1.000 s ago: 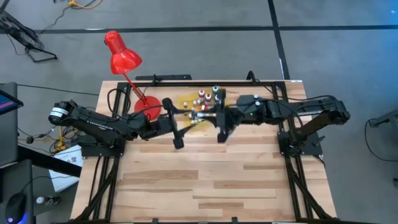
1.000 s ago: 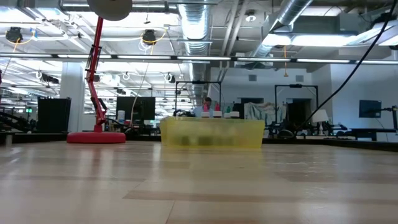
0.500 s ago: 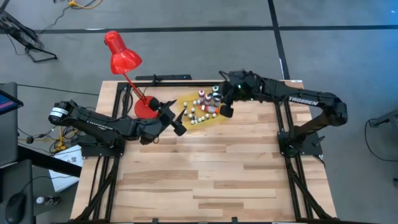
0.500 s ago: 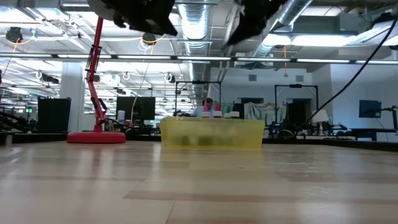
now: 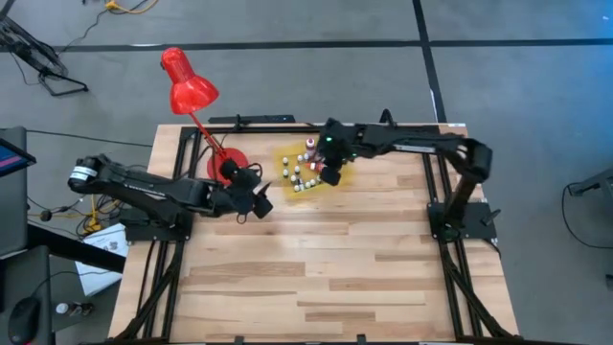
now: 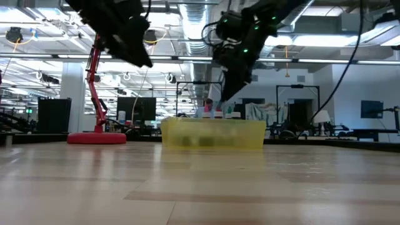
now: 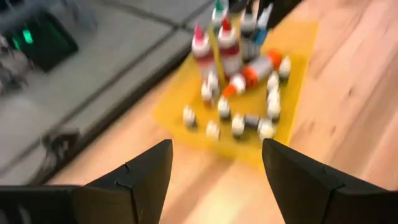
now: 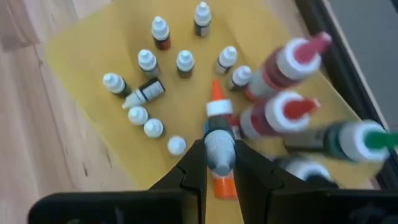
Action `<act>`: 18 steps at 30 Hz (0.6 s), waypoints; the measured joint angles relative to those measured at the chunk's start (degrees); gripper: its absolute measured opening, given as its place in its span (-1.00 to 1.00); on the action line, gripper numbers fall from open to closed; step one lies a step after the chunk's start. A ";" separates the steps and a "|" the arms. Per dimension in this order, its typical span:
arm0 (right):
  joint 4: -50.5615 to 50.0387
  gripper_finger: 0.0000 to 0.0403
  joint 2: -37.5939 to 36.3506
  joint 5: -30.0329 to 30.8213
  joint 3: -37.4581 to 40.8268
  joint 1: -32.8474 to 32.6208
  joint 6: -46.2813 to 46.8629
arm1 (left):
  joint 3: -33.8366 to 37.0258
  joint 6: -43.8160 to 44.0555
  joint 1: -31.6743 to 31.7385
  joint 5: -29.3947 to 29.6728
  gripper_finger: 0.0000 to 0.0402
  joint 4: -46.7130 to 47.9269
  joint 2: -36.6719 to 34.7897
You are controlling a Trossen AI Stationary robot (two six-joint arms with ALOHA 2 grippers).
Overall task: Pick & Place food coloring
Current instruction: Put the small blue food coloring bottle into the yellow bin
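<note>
Right gripper (image 8: 219,163) is over the yellow tray (image 5: 287,156), upper centre of the overhead frame, fingers closed tight on one small white-capped bottle (image 8: 219,146), which sits upright between them. Rest of the food coloring (image 5: 308,171) is in the tray: small white-capped bottles (image 8: 148,60) scattered on the side toward the bare table, one of them lying on its side (image 8: 143,93), taller red-capped bottles (image 8: 283,115) and a green-capped one (image 8: 356,140) crowded at the back edge, an orange bottle (image 8: 219,109) lying flat directly under the held one. Left gripper (image 7: 214,180) hangs wide open and empty near the lamp base (image 5: 227,163), left of the tray, aimed at the cluster. Risks: grip is only on the cap and neck, so the bottle can pivot or slip out on any fast move. The tall bottles stand just beside the right fingers; a sideways sweep clips them and they domino across the tray. If this is a put-down, landing on the orange bottle leaves it tilted and it tips over. The left arm coming in while the right is over the tray risks an arm clash. From table height the tray (image 6: 212,134) shows clearly, so height over it can be judged roughly.
</note>
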State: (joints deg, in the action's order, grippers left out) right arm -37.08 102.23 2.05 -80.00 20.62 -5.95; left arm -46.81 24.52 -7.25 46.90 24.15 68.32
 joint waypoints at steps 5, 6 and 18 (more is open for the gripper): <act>-5.28 -0.76 7.50 0.05 -8.18 -1.38 -2.82 | 0.02 9.29 0.01 -4.13 0.20 11.85 -2.97; -6.29 -0.76 8.91 0.04 -9.81 -1.67 -3.29 | 0.02 11.01 0.01 -4.82 0.20 13.65 -3.35; -14.01 -0.76 22.17 1.26 -26.32 -3.31 -5.23 | 0.02 19.27 0.01 -11.07 0.20 25.08 -4.73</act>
State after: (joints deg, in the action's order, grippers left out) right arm -51.09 124.39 3.31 -106.32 17.31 -11.18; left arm -46.78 43.79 -7.24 35.83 49.23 63.59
